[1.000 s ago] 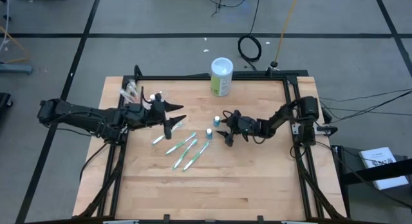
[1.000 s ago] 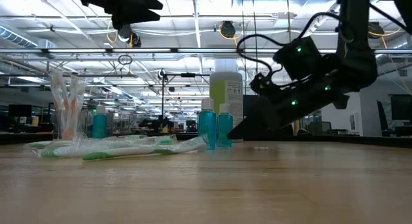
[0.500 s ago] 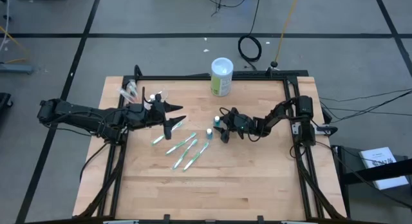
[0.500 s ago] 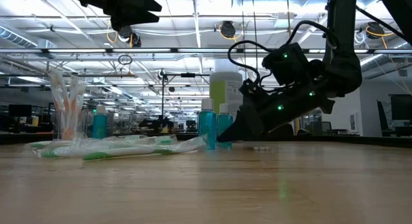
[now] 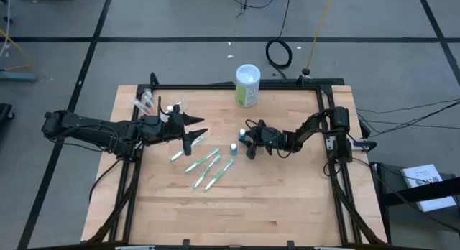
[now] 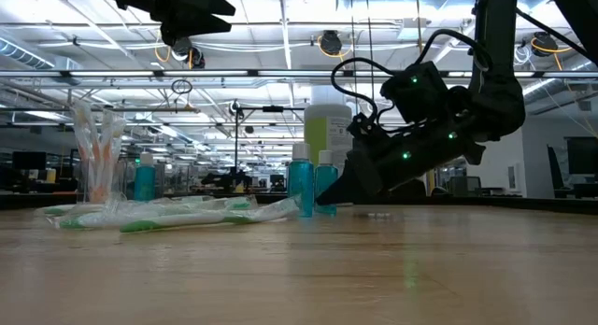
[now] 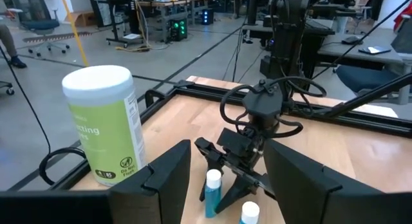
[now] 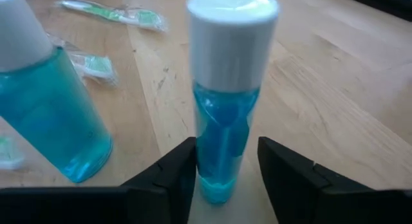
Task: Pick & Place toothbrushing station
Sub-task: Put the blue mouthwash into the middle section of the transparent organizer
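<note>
Hidden or unclear, for your record: in the right wrist view the right tool (image 8: pixel 222 169) has its fingers cut off by the frame edge, so you cannot tell whether they touch the teal tube (image 8: pixel 226 108) standing between them. A second teal tube (image 8: pixel 45 102) beside it loses its cap to the frame edge. From above, the clear cup (image 5: pixel 146 102) near the counter's (image 5: pixel 287 200) far left corner is too small for you to count its toothbrushes.

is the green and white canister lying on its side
No, the green-and-white canister stands upright on the table's edge, white lid on top, in the left wrist view.
</note>
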Controlling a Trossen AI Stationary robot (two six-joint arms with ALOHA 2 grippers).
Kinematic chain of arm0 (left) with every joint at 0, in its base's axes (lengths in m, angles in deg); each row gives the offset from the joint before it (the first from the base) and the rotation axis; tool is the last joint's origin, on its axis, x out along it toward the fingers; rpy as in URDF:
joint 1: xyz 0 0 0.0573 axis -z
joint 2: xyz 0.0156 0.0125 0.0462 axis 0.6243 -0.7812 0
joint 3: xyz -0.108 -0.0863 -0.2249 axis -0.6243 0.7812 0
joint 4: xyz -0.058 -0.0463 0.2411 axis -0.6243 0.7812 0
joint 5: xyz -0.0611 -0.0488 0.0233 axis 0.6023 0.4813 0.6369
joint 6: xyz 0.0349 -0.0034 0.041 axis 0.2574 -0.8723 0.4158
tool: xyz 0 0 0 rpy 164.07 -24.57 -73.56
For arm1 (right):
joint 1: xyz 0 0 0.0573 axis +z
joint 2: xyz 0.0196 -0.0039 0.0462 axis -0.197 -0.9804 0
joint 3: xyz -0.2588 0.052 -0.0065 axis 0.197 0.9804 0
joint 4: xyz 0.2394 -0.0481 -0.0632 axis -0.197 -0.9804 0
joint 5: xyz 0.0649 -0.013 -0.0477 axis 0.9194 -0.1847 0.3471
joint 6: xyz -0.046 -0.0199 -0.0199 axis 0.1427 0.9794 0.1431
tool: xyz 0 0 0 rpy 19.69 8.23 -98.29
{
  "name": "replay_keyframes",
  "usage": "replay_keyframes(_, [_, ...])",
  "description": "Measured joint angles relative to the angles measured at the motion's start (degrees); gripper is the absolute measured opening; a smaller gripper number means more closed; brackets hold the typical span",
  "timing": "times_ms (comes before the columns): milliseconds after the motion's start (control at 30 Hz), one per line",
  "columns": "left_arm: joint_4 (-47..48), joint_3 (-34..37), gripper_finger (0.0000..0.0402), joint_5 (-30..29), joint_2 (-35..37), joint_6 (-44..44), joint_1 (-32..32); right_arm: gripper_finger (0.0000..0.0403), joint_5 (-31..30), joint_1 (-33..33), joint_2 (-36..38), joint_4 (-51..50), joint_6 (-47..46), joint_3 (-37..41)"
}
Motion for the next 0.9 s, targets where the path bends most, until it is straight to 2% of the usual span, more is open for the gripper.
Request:
replay_keyframes(400, [-0.03, 0.00, 0.0200, 0.00, 0.00, -0.08, 0.00, 0.0090, 0.04, 0.13, 0.02, 2.01, 1.51, 0.00])
replay_keyframes(700, [-0.32, 0.00, 0.0200, -0.02, 0.00, -3.06, 0.00, 0.0092, 0.26, 0.17, 0.30, 1.88, 2.36, 0.02])
replay_keyframes(900, [-0.87, 0.00, 0.0200, -0.02, -1.65, -5.21, 0.00, 0.0092, 3.81, 0.36, 2.55, 1.19, 2.16, 0.07])
